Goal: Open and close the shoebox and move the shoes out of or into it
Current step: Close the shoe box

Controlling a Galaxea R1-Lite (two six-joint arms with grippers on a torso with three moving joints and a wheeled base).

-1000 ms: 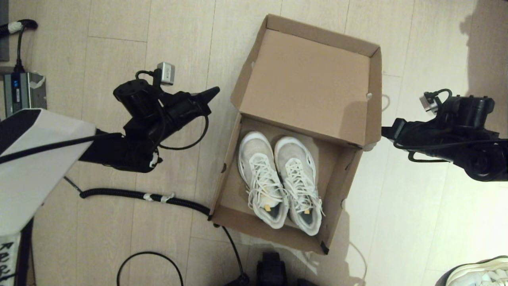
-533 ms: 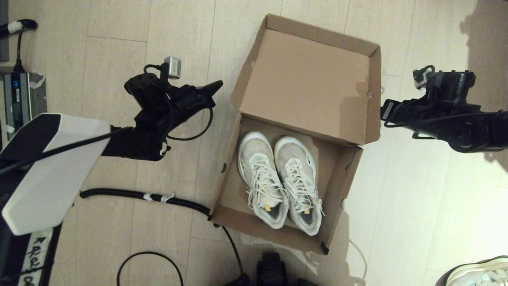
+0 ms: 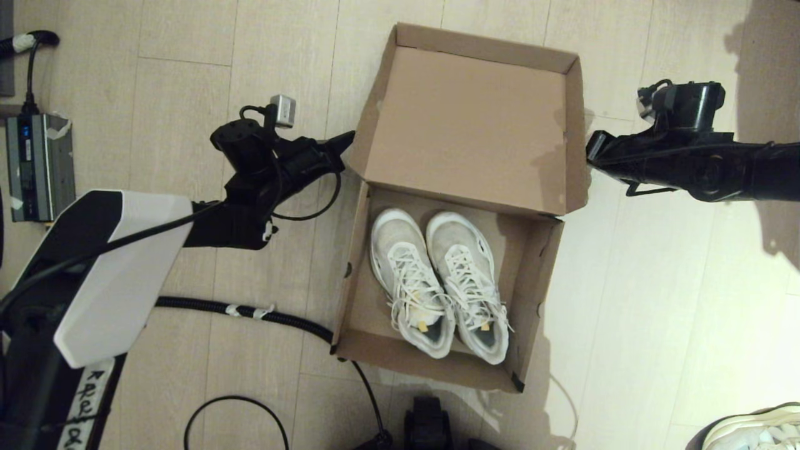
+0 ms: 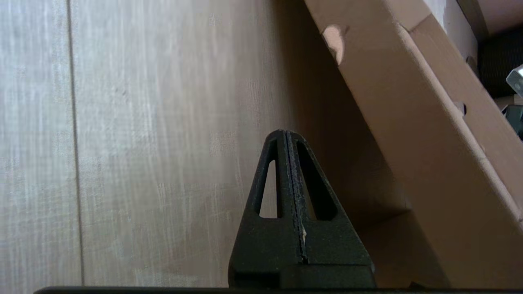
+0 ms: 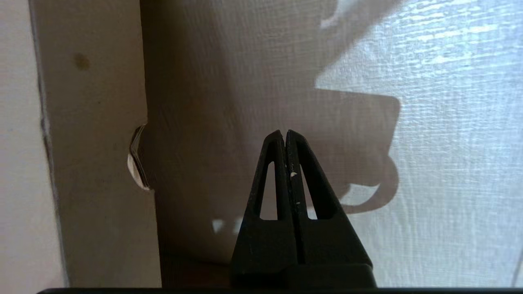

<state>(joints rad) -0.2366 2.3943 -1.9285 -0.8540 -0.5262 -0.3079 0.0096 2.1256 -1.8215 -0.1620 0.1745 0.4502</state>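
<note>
The brown cardboard shoebox (image 3: pixel 356 294) stands open on the floor, its hinged lid (image 3: pixel 469 125) tilted back at the far side. The pair of white and grey mesh shoes (image 3: pixel 437 287) lies side by side inside, toes toward the lid. My left gripper (image 3: pixel 347 139) is shut and empty, its tip at the lid's left edge (image 4: pixel 408 102). My right gripper (image 3: pixel 590 153) is shut and empty, its tip at the lid's right edge (image 5: pixel 98 143). In both wrist views the shut jaws point past the cardboard at the floor.
A lone white sneaker (image 3: pixel 759 428) lies at the near right corner. A grey power unit (image 3: pixel 37 162) stands at the far left. A corrugated black hose (image 3: pixel 244 309) and thin cables (image 3: pixel 369 394) run over the floor near the box's near left corner.
Both grippers have moved toward the lid's side edges and farther from me. The lid and box have shifted a little to the left, and the lid leans back about as far as before.
</note>
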